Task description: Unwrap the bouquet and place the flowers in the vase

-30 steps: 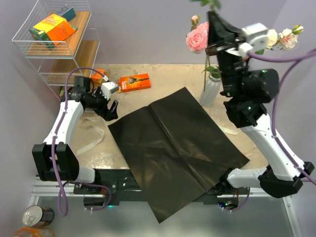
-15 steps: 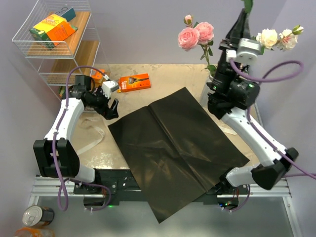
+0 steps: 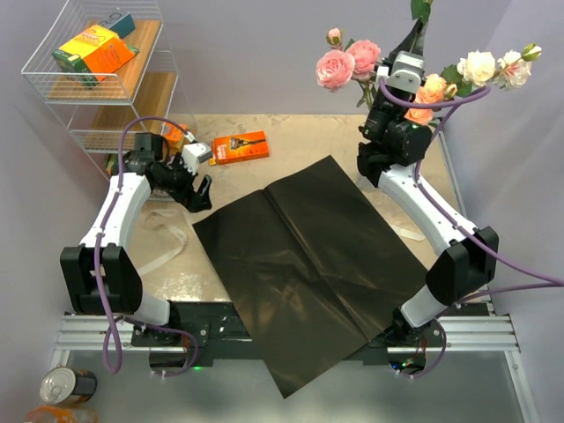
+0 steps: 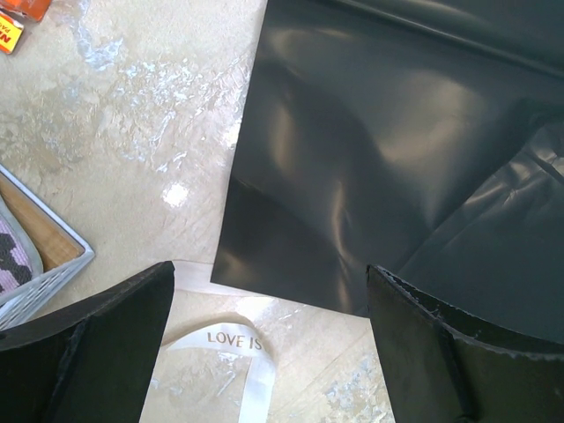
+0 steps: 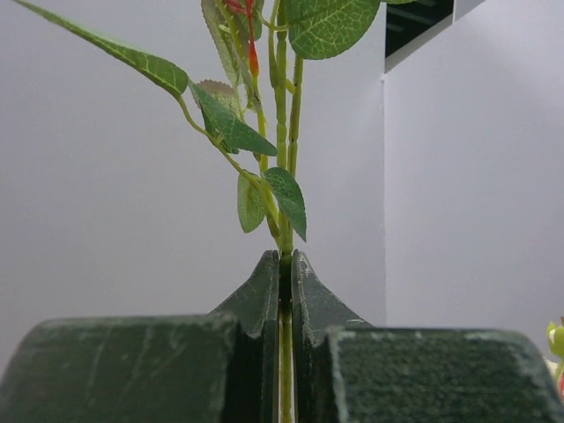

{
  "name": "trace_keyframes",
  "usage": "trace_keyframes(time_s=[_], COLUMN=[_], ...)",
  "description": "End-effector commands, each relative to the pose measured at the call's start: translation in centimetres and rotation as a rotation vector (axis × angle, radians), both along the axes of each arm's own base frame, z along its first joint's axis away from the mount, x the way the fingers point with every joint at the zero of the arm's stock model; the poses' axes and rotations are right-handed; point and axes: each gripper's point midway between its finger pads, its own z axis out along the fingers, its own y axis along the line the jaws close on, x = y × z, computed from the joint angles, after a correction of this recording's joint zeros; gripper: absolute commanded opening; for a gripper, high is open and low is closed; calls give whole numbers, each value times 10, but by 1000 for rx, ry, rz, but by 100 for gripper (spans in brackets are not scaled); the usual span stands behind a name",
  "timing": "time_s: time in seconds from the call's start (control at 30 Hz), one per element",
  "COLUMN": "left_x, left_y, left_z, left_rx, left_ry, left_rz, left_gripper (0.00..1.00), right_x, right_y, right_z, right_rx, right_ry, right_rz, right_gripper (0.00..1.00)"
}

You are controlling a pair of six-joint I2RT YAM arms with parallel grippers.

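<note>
Green stem (image 5: 282, 106) pinched in right end effector (image 5: 285, 257); left end effector (image 4: 269, 344) wide above ribbon (image 4: 254, 388).

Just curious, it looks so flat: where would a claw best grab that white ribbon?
Probably at the curled bend of the white ribbon, coming straight down from above: there it seems to lift off the table, while the rest lies flat.

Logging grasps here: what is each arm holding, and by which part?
Right gripper has its jaws shut on a flower stem, below its leaves. Left gripper is open, holding nothing.
</note>
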Motion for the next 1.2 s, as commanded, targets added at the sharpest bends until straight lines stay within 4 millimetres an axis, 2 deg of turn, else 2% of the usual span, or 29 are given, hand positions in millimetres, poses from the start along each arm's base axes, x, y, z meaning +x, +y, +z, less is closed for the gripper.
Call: trace_keyframes(time_s=[0.0, 0.2, 0.53, 0.73, 0.83, 0.87, 0.9, 0.97, 1.0, 1.03, 1.07, 1.17], left_x=[10, 12, 13, 13, 12, 12, 11, 11, 11, 11, 10, 9], left_y=[2, 4, 4, 5, 5, 5, 5, 5, 5, 4, 4, 4], left_z=[11, 6, -1, -2, 1, 1, 2, 3, 4, 5, 5, 7], left_rx=[-2, 9, 10, 12, 12, 13, 13, 12, 11, 10, 6, 8], left_ry=[-44, -38, -23, -20, -24, -24, -24, -26, -28, -30, -26, -29], left_rz=[-12, -12, -14, -10, -10, -10, -10, -10, -9, -10, -9, -10], left_gripper=[94, 94, 94, 94, 94, 94, 94, 94, 94, 94, 94, 94], right_x=[-25, -17, 3, 13, 18, 25, 26, 30, 23, 24, 23, 27], right_y=[-20, -25, -22, -21, -21, -18, -20, -20, -23, -21, -19, -17], right_z=[20, 12, -23, -52, -69, -73, -77, -83, -81, -90, -92, -100], right_rx=[67, 73, 104, 135, 169, 168, 212, 239, 272, 267, 265, 279], right_ry=[-171, -185, -128, -38, 48, 114, 161, 225, 214, 232, 245, 307], right_rz=[-6, -11, -2, 9, -23, -37, -50, -55, -32, -21, -9, 10], right_gripper=[0, 0, 0, 0, 0, 0, 2, 14, 16, 20, 31, 51])
